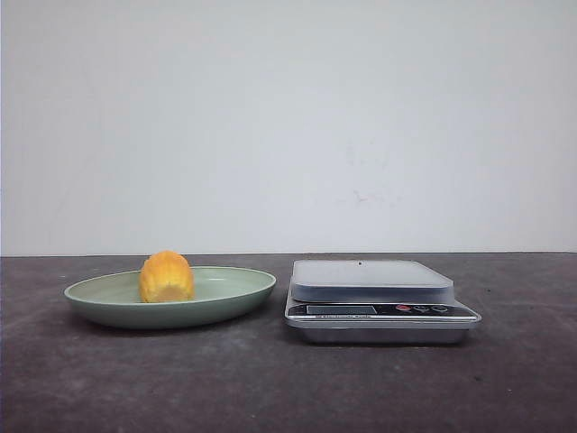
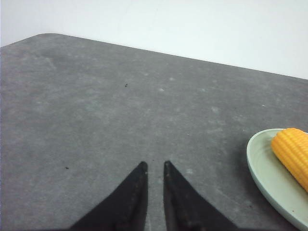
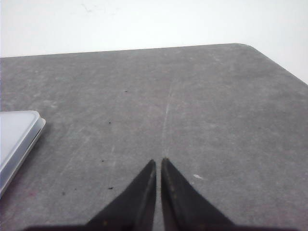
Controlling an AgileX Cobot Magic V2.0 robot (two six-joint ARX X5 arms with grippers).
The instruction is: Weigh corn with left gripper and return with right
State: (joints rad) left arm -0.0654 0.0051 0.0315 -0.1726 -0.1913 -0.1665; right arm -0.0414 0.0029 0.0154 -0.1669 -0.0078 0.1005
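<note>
The corn (image 1: pixel 167 277), a short yellow-orange cob piece, lies in the pale green plate (image 1: pixel 230 290) on the left of the table. It also shows in the left wrist view (image 2: pixel 292 153), on the plate's rim side (image 2: pixel 262 166). My left gripper (image 2: pixel 154 164) hovers over bare table to the side of the plate, apart from the corn, its fingers close together with a narrow gap and nothing between them. My right gripper (image 3: pixel 159 160) is over bare table beside the scale, shut and empty. Neither gripper shows in the front view.
A silver kitchen scale (image 1: pixel 379 298) with a flat platform stands right of the plate; its corner shows in the right wrist view (image 3: pixel 17 137). The dark grey table (image 1: pixel 288 388) ends at a white wall behind.
</note>
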